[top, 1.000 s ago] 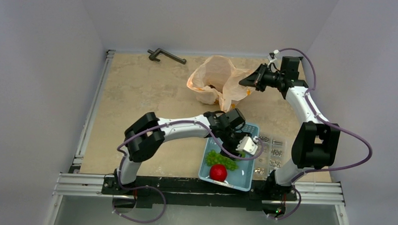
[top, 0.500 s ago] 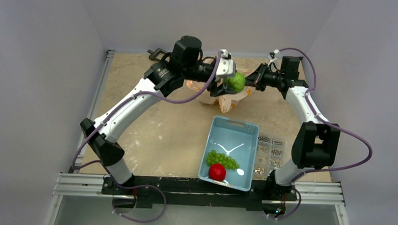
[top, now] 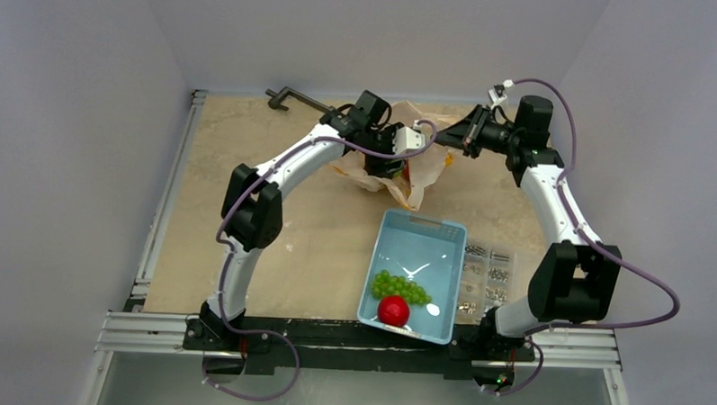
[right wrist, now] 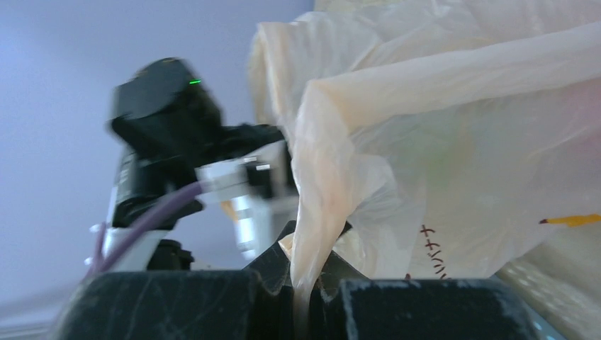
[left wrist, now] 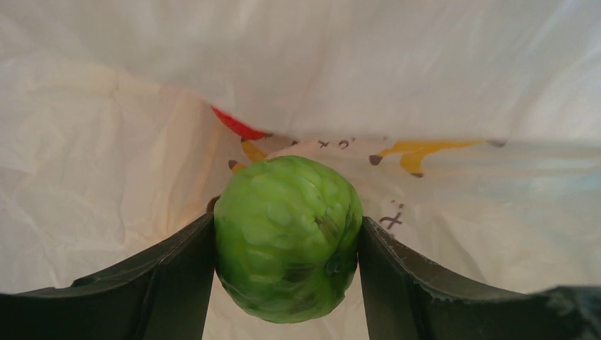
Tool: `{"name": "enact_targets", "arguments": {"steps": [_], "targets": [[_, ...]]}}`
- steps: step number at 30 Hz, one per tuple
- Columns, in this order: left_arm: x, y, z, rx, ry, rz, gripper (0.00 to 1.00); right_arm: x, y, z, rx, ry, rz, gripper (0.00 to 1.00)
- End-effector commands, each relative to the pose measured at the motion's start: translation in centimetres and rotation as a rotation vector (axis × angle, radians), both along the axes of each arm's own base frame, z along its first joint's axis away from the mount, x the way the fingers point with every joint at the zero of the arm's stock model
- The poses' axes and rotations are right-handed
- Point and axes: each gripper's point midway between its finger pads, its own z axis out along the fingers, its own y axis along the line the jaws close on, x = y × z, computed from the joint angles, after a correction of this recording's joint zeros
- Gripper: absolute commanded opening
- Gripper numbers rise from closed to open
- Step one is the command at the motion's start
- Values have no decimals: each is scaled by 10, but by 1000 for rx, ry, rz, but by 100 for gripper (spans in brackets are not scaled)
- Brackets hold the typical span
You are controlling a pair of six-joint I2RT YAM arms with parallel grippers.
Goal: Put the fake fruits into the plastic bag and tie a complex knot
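Inside the bag, my left gripper pinches the green fruit across its middle; it looks light and slick. My right gripper pinches the flimsy bag rim.

The table is viewed from above and behind; the plastic bag (shared by all views) is framed closely by both wrist cameras.

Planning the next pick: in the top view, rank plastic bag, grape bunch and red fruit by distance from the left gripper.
1. plastic bag: around the left gripper.
2. grape bunch: in the basket, near side.
3. red fruit: basket's near end, past the grapes.
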Motion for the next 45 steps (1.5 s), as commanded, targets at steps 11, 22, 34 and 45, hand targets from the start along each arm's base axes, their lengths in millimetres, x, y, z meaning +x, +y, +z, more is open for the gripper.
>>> {"name": "enact_targets", "arguments": {"steps": [11,22,34,45], "targets": [[9,40,-12,15,-50,-113,85,12,2,5,42,-43,-20,0],[-24,7,159,-406,-67,-68,100,33,-2,-38,11,36,-56,0],[-235,5,109,-198,80,-546,83,38,-3,-36,13,25,-66,0],[-272,-24,-28,106,44,-645,73,28,-3,-40,-3,19,-51,0]]}}
